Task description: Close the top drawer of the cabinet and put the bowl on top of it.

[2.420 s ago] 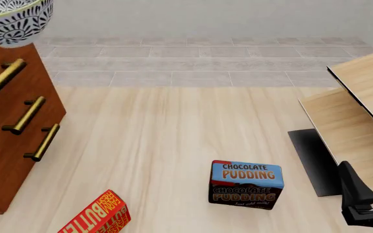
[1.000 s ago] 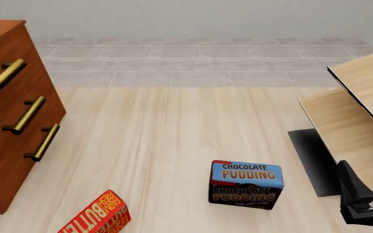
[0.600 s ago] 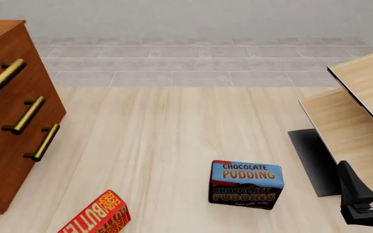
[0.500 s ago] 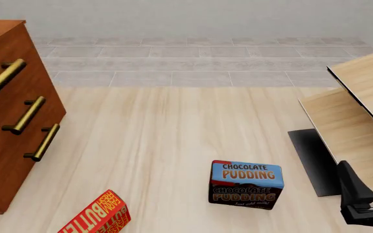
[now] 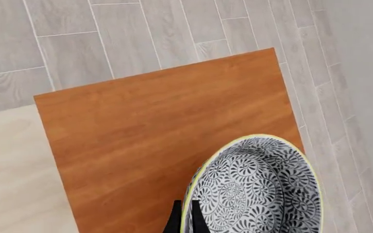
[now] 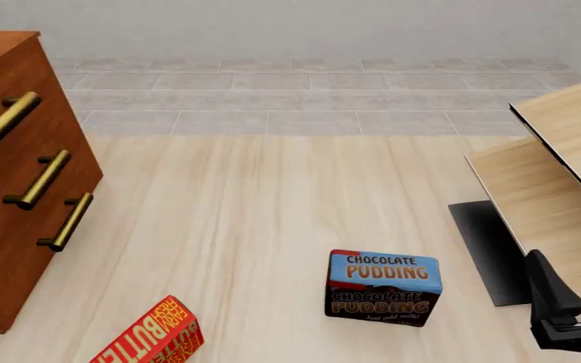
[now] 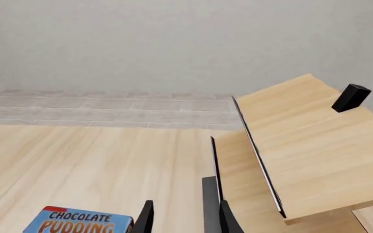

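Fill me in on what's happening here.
The left gripper holds the patterned bowl by its rim above the top of the reddish-brown cabinet; whether the bowl rests on the wood cannot be told. In the front view the top drawer sits flush with the two below it, so it looks closed. The right gripper idles low at the right, holding nothing, near a chocolate pudding box. A butter box lies nearer the cabinet.

The large reddish-brown wooden cabinet [image 6: 13, 174] stands at the far left, its three drawer fronts facing right. Near the middle sits the blue chocolate pudding box [image 6: 383, 288], with the red butter box [image 6: 154, 338] to its left, nearer still. Pale light-wood furniture [image 6: 553, 174] fills the right side.
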Controlling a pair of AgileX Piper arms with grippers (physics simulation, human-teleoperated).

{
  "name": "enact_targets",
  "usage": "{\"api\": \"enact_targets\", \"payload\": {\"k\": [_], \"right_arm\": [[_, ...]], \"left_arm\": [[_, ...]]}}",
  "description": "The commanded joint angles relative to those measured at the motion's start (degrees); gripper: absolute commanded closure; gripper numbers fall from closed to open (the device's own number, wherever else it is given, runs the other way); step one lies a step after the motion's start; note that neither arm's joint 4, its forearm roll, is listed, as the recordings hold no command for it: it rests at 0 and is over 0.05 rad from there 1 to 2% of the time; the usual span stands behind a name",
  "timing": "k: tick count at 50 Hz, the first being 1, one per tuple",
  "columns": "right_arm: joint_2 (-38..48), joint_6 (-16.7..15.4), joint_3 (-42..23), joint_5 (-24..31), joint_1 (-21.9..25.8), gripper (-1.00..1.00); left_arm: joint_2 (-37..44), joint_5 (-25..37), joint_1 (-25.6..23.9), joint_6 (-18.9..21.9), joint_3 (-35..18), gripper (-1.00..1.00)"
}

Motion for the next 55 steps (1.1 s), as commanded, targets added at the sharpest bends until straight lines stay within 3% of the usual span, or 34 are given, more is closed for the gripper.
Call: {"api": "enact_targets", "payload": {"k": [1,37,47,48,55], "right_arm": [[0.39,0.0,-0.01,-0.38,0.01,-1.0],[-0.43,0.11,0.0,0.32,-0.2,-1.0],[-0.32,0.08,0.0,0.23,-0.13,-1.0],[-0.29,0.07,-0.03,0.21,-0.12,-1.0],[-0.22,0.01,0.0,0.18,-0.06,-1.0]], "left_arm": [[0.19,0.0,0.28,0.46,-0.23,1.0],[1.21,0.0,1.49,2.25,0.39,1.0],[0.88,0.0,1.93,3.08,-1.52,1.0],[0.87,0.0,2.12,3.38,-1.97,-1.0],[0.42,0.0,3.96,3.8,-1.98,-1.0]]}}
